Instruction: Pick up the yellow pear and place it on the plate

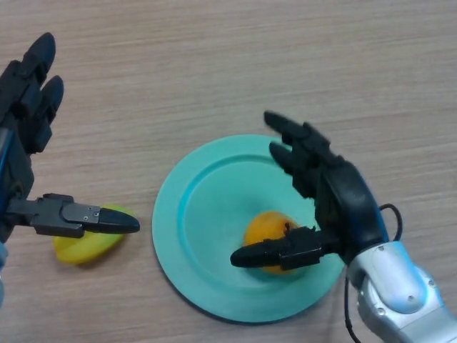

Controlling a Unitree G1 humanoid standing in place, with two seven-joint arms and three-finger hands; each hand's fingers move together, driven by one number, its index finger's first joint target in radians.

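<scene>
A yellow pear [84, 246] lies on the wooden table, left of the plate and partly hidden under my left thumb. My left hand [27, 121] hovers over it at the left edge, open, fingers straight and thumb stretched right. The teal plate [207, 214] sits in the lower middle. An orange fruit [265, 229] rests on it. My right hand [335, 196] is above the plate's right side, open, with fingers pointing up-left and the thumb reaching across the front of the orange fruit.
Bare wooden tabletop [214, 64] spreads across the far half and around the plate.
</scene>
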